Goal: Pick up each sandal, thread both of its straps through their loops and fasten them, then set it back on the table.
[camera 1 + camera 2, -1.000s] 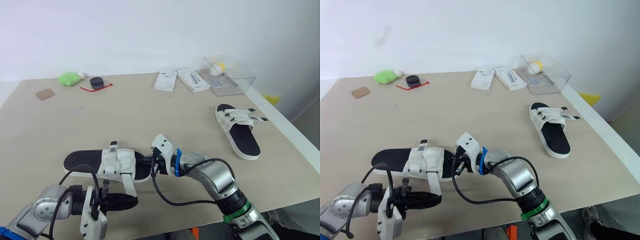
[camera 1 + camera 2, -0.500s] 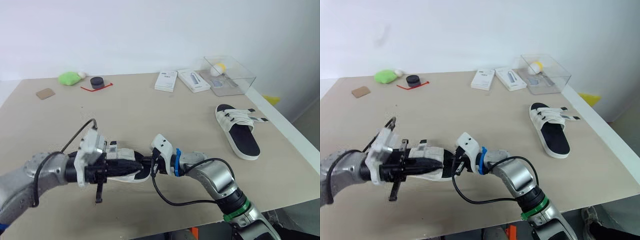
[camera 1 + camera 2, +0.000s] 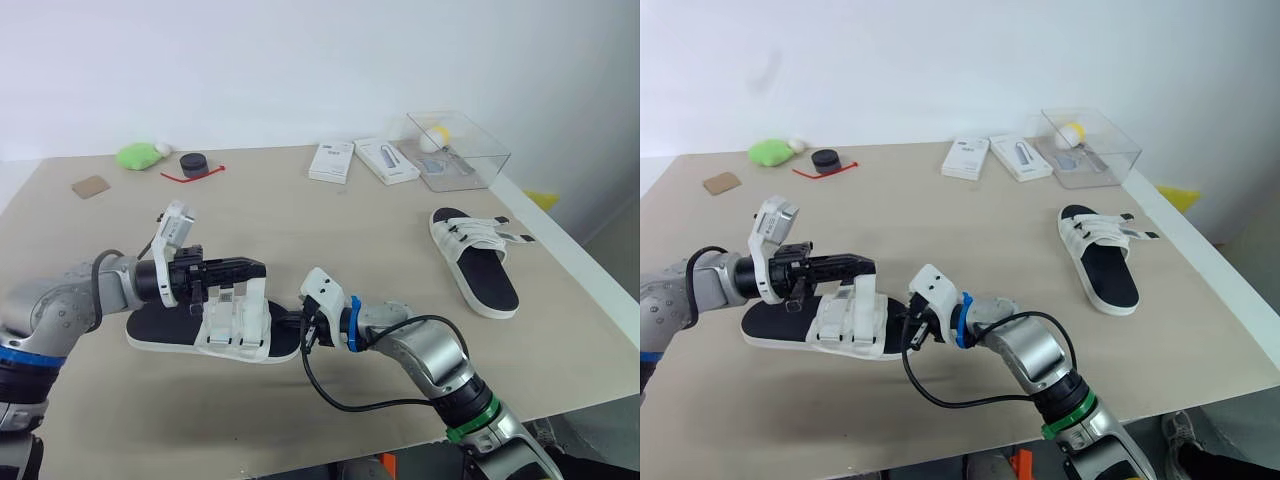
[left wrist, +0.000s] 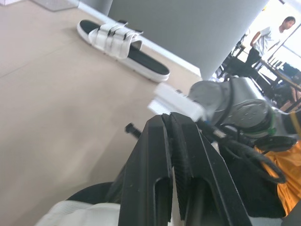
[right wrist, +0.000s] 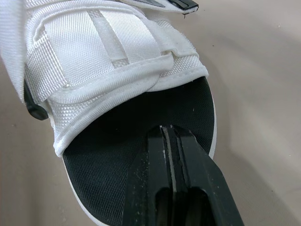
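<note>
The near sandal [image 3: 170,333] lies flat on the table [image 3: 300,215], its long axis running across the robot's front. The right gripper [image 3: 304,327], fingers together, bears on the footbed at the sandal's right end. The left gripper [image 3: 252,268], fingers likewise together, hovers just above the straps [image 3: 236,320] (whether it pinches a strap tip cannot be told). It is judged the nearer arm for threading.
</note>
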